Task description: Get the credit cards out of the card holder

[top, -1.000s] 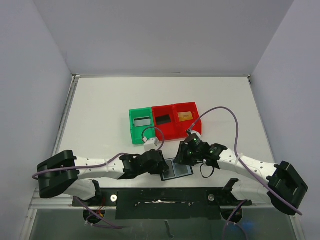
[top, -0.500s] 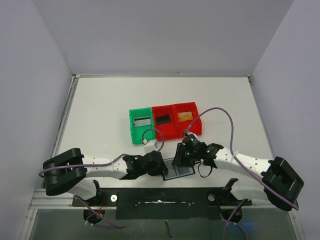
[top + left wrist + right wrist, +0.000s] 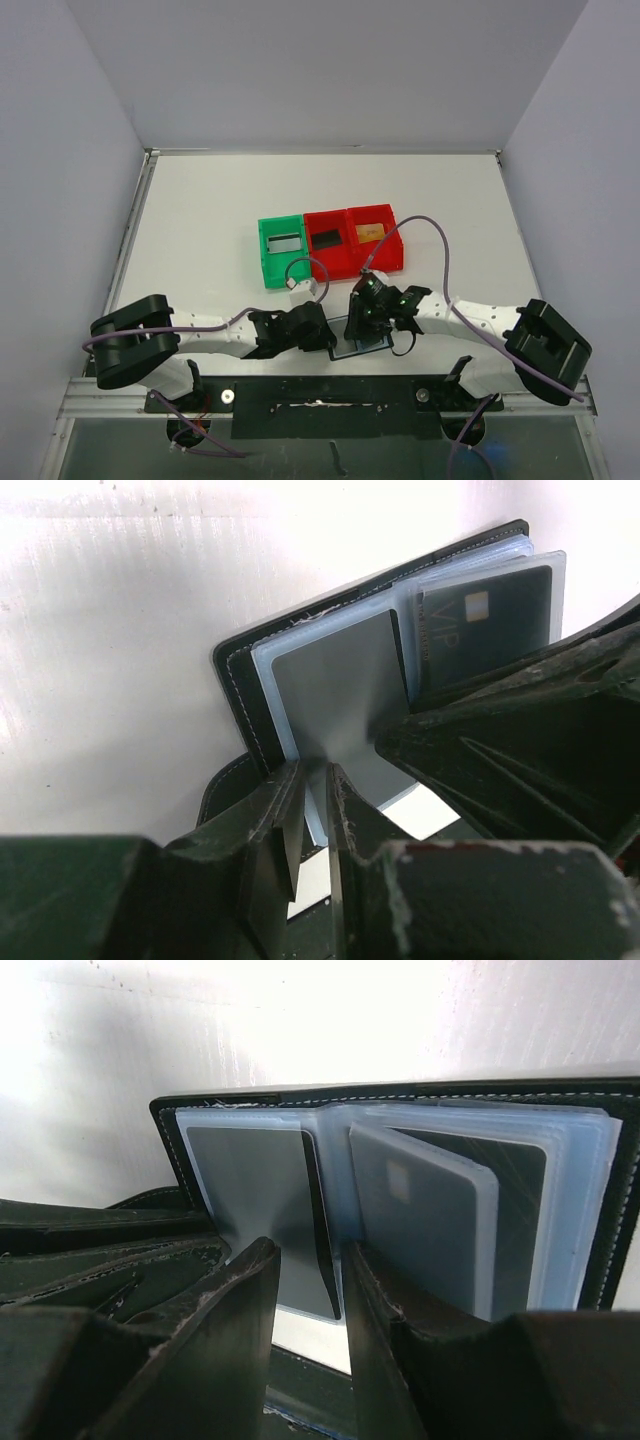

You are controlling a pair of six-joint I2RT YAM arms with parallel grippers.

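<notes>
Item: card holder (image 3: 360,341), black stitched folding wallet, lying open and flat on the white worktop (image 3: 200,220) at the near edge, between the two grippers

Contents: glossy blue-grey plastic sleeves (image 3: 570,1210) fanned from the spine; a plain grey card (image 3: 335,685) in the leaf nearest the left arm; a dark card marked VIP with a gold chip (image 3: 490,625) in the next stack

Elsewhere: a green bin (image 3: 266,262) and two red bins (image 3: 330,264) stand farther back, well apart from the holder, each with one flat card inside (greyish, black, tan)

Left gripper (image 3: 315,775): jaws narrow, one either side of the lower edge of the grey card's sleeve; a firm pinch cannot be confirmed

Right gripper (image 3: 310,1250): jaws part-open, straddling the side edge of the grey card facing the spine, holding nothing that can be seen

Handling, as judged: the cards are light, thin and stiff; the sleeves are soft, slick and springy and likely to flop or lift with the card. The holder is light enough to slide, so it wants pinning at the cover. Best hold on the card is its exposed short edge, drawn out along the sleeve's opening rather than across it
</notes>
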